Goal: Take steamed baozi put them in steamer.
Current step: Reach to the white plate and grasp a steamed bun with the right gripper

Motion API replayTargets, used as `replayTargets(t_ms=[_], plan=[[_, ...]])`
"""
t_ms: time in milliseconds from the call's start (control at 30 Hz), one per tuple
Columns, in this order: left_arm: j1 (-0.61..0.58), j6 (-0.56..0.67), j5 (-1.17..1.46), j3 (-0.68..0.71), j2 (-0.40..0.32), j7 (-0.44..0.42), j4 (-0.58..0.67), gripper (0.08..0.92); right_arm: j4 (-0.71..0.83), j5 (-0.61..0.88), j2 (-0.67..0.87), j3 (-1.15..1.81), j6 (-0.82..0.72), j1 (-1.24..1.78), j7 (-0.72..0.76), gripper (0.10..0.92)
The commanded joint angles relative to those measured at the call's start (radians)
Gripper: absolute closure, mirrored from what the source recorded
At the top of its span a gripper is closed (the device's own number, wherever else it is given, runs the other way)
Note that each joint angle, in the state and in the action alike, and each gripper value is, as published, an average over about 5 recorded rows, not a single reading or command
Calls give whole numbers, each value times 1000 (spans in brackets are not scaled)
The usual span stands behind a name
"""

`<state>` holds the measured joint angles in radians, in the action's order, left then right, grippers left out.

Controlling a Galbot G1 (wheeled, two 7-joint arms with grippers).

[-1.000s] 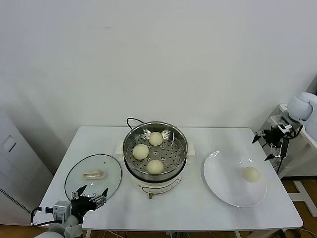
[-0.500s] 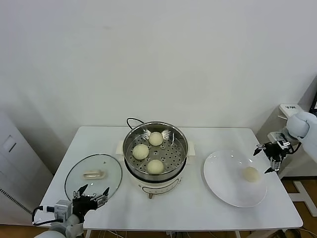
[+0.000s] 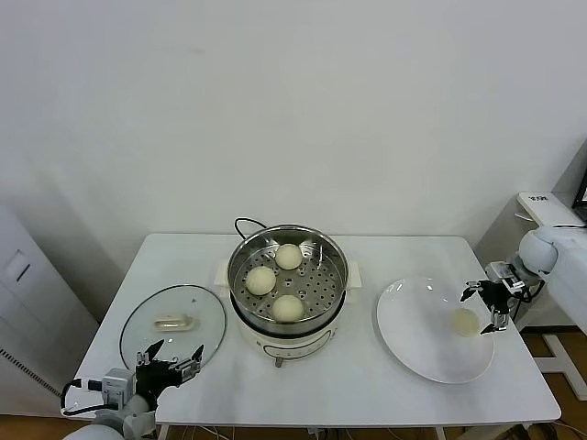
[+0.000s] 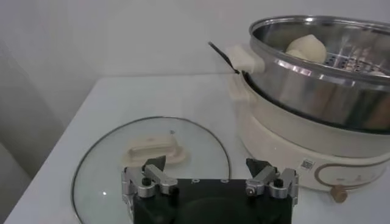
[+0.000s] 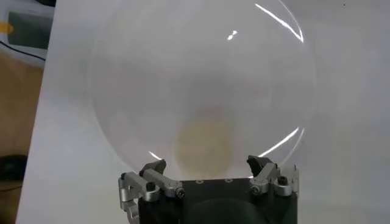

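A steel steamer [image 3: 288, 275] sits mid-table on its cream electric base, holding three steamed baozi [image 3: 288, 308]. To the steamer's right, a white plate [image 3: 417, 353] holds the last baozi [image 3: 465, 322]. The right gripper [image 3: 484, 307] hangs just above that bun, jaws spread wide. The bun looks soft, light and easily dented, so a gentle pinch across its sides seems best. Left of the steamer lies a glass lid [image 3: 173, 325]; the left gripper [image 3: 170, 364] waits beside it, jaws spread.

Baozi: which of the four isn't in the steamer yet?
The baozi lying alone on the white plate, right under the open right gripper. The other three sit inside the steamer.
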<state>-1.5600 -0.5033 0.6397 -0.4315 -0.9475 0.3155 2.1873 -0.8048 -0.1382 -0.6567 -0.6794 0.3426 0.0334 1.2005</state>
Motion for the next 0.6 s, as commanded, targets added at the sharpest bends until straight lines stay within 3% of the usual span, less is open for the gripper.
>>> replayTargets(t_ms=[33, 333, 600], plan=[[2, -1, -2, 2, 0, 1, -1, 177, 27, -56, -28, 55, 11, 56, -23, 203], [6, -1, -3, 6, 2, 0, -6, 177, 56, -100, -59, 90, 15, 66, -32, 233], [8, -3, -3, 4, 2, 1, -2, 177, 54, -103, -65, 86, 7, 56, 0, 457]])
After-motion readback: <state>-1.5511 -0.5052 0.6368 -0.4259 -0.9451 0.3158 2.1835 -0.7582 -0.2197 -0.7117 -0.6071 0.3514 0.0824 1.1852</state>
